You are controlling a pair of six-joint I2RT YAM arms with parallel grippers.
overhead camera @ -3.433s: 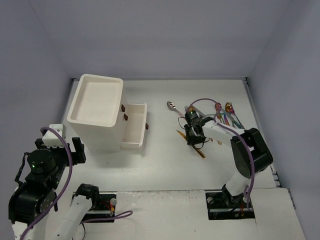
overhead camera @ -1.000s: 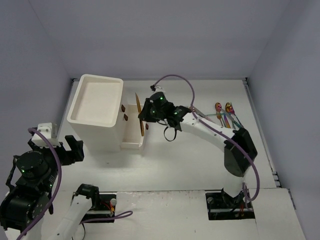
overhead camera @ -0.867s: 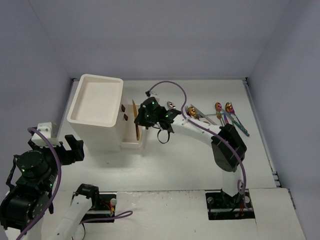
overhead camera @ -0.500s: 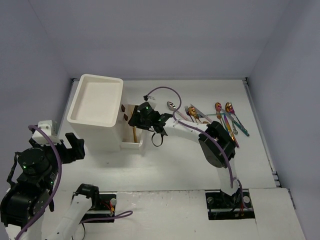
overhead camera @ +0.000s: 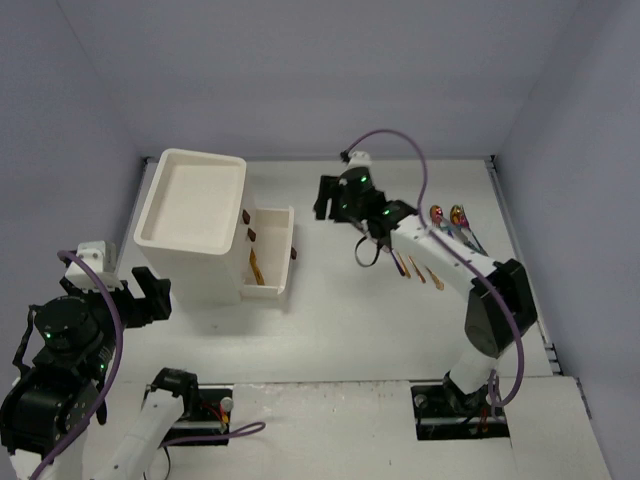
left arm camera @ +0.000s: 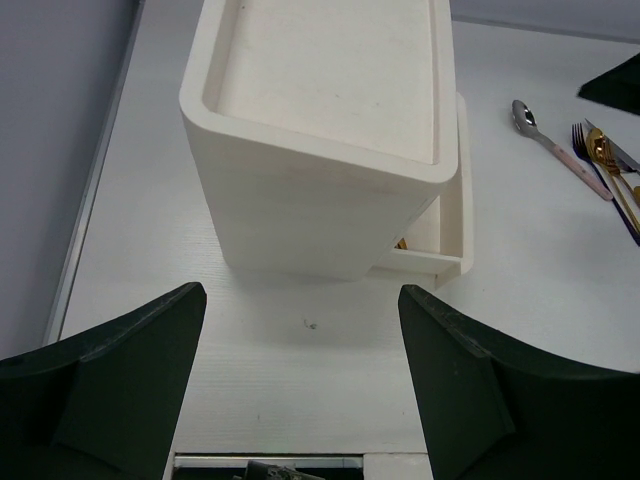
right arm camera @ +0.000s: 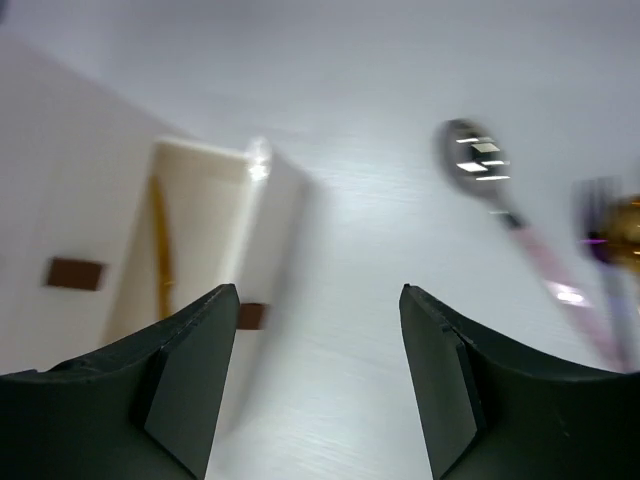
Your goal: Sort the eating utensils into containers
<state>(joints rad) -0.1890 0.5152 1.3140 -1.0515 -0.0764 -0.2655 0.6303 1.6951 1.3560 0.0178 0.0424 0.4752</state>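
The drawer unit (left arm camera: 320, 190) is seen to be of cream-white plastic, smooth and matt, with only a soft sheen along its rounded edges; the open drawer (overhead camera: 272, 250) is made of the same plastic. The small handles (right arm camera: 75, 272) are finished in a flat dark brown. The gold utensil (right arm camera: 158, 245) laid in that drawer is of polished, gold-coloured metal. The spoon (right arm camera: 478, 155) on the bench is of glossy silver metal, bright highlights being mirrored in its bowl, while its handle is tinted pink. The bench (overhead camera: 350, 320) is surfaced in smooth, matt white. The jaws are moulded in dark, matt plastic. The cable (overhead camera: 400, 140) is sheathed in smooth purple.
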